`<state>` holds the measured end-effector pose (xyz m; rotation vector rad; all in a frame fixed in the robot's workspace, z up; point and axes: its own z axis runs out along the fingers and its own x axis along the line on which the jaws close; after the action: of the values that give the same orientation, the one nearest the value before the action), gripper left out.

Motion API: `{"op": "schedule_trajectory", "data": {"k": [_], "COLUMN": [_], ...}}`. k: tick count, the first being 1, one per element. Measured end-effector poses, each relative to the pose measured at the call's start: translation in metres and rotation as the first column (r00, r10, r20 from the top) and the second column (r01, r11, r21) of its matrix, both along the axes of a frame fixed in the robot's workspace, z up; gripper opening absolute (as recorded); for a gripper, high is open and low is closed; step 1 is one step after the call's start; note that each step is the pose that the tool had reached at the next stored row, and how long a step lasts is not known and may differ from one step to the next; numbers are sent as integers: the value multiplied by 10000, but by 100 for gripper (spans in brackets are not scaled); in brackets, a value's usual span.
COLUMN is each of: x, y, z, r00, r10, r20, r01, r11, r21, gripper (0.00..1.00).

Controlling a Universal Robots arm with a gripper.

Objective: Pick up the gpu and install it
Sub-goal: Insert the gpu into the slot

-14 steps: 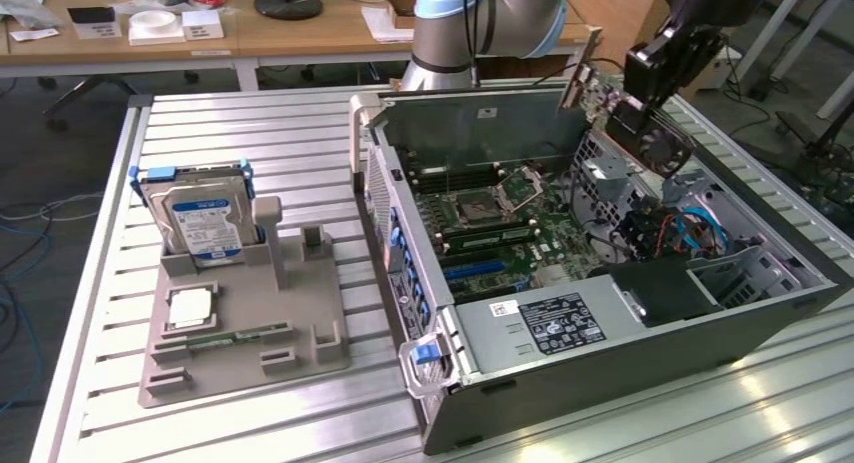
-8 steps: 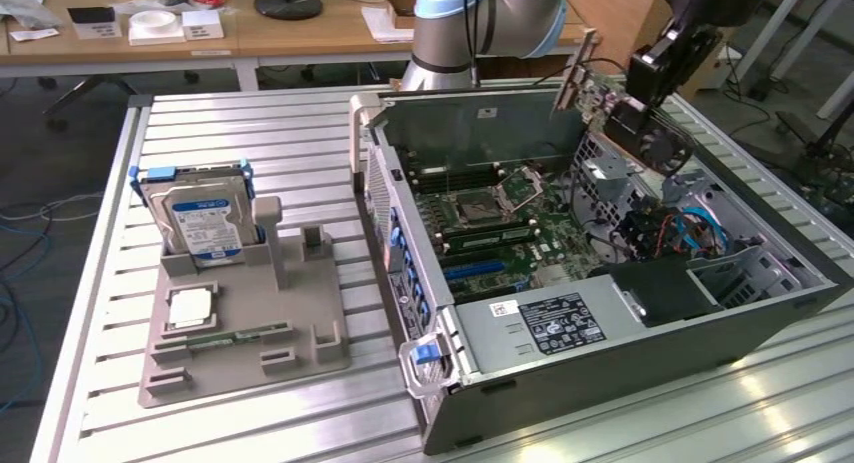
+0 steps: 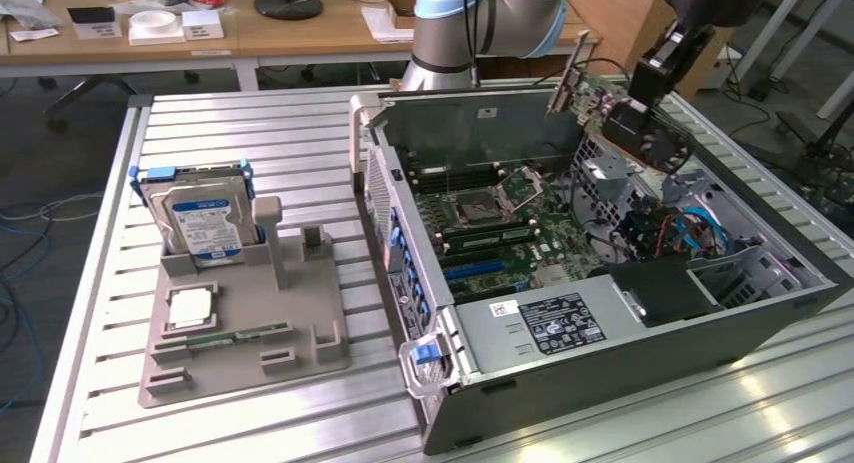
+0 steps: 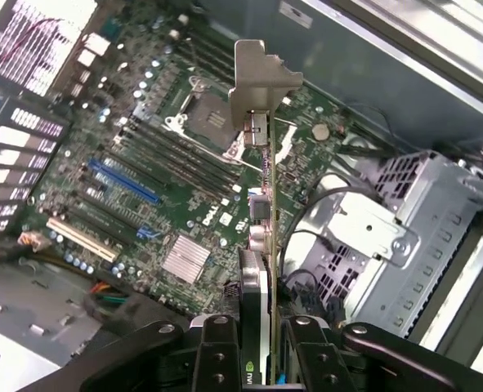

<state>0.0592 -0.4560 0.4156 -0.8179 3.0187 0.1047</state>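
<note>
**Currently: gpu clamped, held over the open case**

1. Tabletop, edge on the exterior view's left: a grey fixture (image 3: 240,328) carries a hard drive (image 3: 200,218) standing on edge. Its blue-white face carries writing that is not legible.

2. Centre of the tabletop to the edge on the exterior view's right: the case (image 3: 601,373) lies open with the motherboard (image 3: 494,223) exposed. A black-and-white sticker (image 3: 554,323) near the case's front corner cannot be read.

3. Above the case's far corner on the exterior view's right: the gripper (image 3: 638,101) is closed on the gpu (image 3: 654,138). The card hangs tilted, clear of the motherboard.

4. Wrist view: the gripper (image 4: 260,339) pinches the gpu (image 4: 257,233) by its two faces, one of the fingers (image 4: 216,351) on each side.
   - The card's long axis runs straight out from the gripper, with the bracket (image 4: 261,77) at the far end.
   - The blue slot (image 4: 122,181) lies on the board beyond the card, well apart from it. The card does not appear to be lined up with any slot yet.
   - White lettering on the board appears to read DELL.
</note>
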Motion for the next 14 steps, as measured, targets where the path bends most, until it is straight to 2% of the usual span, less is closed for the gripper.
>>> {"op": "schedule_trajectory", "data": {"k": [4, 7, 10, 14], "x": [0, 0, 0, 0], "y": [1, 3, 5, 7], "z": [-3, -5, -7, -10], "r00": [9983, 9950, 9899, 9804], "r10": [575, 1001, 1414, 1971], "r20": [1, 0, 0, 0], "r01": [-575, -1001, -1414, -1971], "r11": [9983, 9950, 9899, 9804], "r21": [2, 1, 1, 1], "gripper": [27, 27, 27, 27]}}
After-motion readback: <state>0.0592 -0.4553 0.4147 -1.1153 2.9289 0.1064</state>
